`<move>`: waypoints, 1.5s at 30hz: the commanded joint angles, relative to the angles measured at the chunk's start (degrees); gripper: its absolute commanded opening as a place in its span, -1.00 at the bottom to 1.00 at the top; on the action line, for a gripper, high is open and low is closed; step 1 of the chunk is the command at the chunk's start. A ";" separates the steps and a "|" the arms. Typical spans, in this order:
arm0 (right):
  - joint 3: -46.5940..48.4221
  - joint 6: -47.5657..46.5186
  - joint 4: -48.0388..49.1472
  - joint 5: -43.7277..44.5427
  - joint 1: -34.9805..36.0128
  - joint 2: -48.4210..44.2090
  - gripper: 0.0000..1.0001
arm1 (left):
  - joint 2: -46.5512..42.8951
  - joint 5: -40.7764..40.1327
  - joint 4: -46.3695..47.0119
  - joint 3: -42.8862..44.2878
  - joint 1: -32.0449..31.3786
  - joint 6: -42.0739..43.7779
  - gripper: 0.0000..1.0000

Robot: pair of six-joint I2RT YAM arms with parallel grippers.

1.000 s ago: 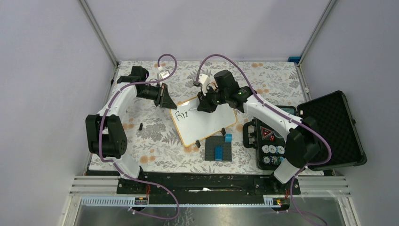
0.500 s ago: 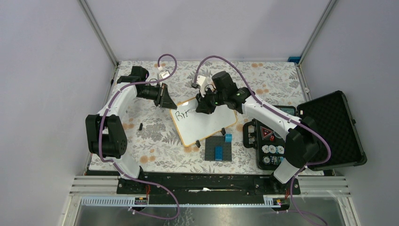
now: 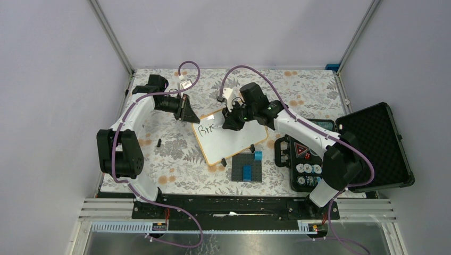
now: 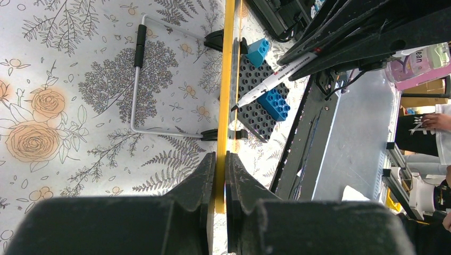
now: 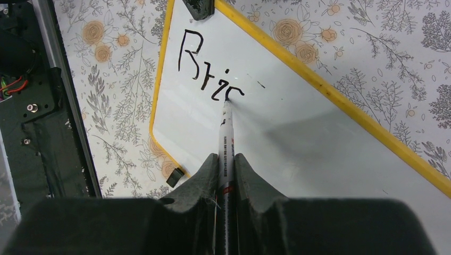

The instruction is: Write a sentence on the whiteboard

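Your right pincer (image 5: 226, 159) was clamped tight on a slim white marker (image 5: 225, 127). The barrel ran straight out between its two fingers, and the dark tip touched the flat rectangular white board with a thin orange-yellow frame (image 5: 330, 143). The board lay directly ahead of and under that pincer, set at an angle on the floral-patterned desk (image 3: 170, 159). The tip rested at the end of the dark handwritten lettering (image 5: 205, 69), which read roughly "Bri" plus a fourth stroke I could not make out. In the overhead view that writing sat near the board's left corner.

Your left pincer (image 4: 219, 159) was nipped onto the board's frame, with the yellow edge passing between its nearly closed fingers. Seen from above, it held the board at the left corner, just beside the lettering and across from the right pincer.

A dark grey studded brick plate (image 3: 248, 171) carrying blue bricks lay just beside the board's near edge. To the right of it stood an open black case of poker chips (image 3: 372, 143), apart from both pincers.
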 commanded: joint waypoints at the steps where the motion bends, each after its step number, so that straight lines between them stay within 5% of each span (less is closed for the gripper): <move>1: -0.16 -1.96 0.69 3.12 0.24 -2.21 -1.00 | -1.68 -0.48 0.09 -0.64 -1.17 0.85 -1.00; 45: 3.80 -1.72 0.61 4.28 -0.51 -1.12 -1.00 | -1.91 -0.37 0.06 -0.91 -1.17 0.94 -1.00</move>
